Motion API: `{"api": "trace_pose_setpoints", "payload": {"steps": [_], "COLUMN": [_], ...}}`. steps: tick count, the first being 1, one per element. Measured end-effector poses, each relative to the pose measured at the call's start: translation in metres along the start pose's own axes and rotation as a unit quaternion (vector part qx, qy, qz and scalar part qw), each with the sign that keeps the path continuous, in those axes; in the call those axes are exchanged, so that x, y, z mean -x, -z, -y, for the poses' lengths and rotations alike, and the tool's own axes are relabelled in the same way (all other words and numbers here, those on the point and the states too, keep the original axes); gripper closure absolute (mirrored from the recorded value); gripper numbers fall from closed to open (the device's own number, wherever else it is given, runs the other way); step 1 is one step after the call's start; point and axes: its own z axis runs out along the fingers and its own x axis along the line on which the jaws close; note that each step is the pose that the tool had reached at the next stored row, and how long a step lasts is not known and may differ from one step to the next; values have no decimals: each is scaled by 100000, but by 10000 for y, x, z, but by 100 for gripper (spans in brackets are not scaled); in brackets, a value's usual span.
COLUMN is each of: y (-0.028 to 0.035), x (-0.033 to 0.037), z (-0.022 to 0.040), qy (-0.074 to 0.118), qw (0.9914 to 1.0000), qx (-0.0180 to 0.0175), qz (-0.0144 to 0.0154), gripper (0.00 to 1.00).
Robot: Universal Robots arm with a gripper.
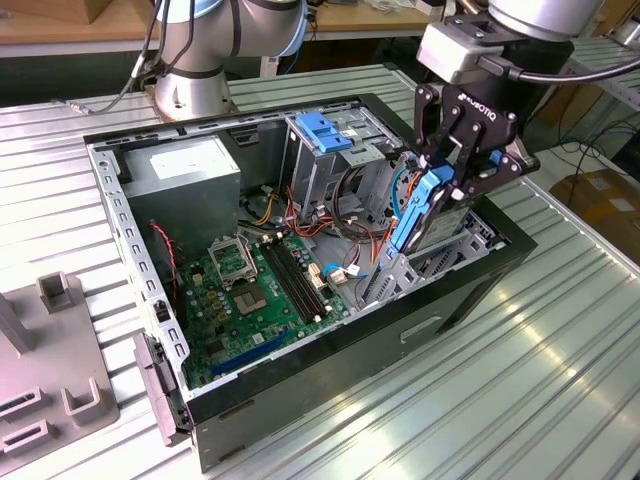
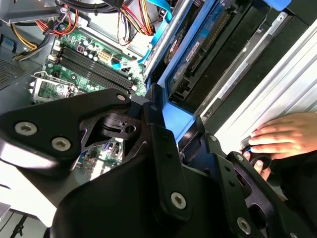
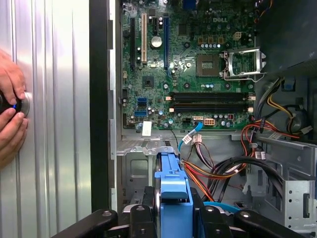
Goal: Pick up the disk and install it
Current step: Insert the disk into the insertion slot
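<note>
The disk (image 1: 415, 205) is a grey drive in a light-blue carrier rail. It stands on edge over the drive bay at the exterior view's right end of the open computer case (image 1: 470, 290). My gripper (image 1: 455, 170) is opening on the disk from above, with its black fingers on both sides of the blue rail. In the first wrist view the rail of the disk (image 3: 171, 186) sits between the fingers of my gripper (image 3: 171, 218), above the metal bay. The second wrist view shows the disk (image 2: 198, 49) edge-on beyond my gripper (image 2: 171, 134).
Inside the case lie a green motherboard (image 1: 255, 290), a grey power-supply box (image 1: 185, 175), a drive cage topped by a blue bracket (image 1: 325, 130) and loose cables (image 3: 223, 168). A person's hand (image 3: 10, 109) rests on the ribbed table beside the case. A grey fixture (image 1: 50, 350) stands at the exterior view's left.
</note>
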Motion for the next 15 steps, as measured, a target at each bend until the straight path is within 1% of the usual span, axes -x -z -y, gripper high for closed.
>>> {"api": "trace_pose_setpoints", "payload": {"steps": [4, 6, 11, 15], "y": [-36, -69, -129, -197], "x": [1, 2, 3, 4], "z": [0, 0, 0, -1], "qy": [3, 1, 0, 1], "qw": [100000, 100000, 100000, 100000], "qx": [0, 2, 1, 1], "qz": [-8, -4, 1, -7], "gripper": [63, 63, 63, 63]}}
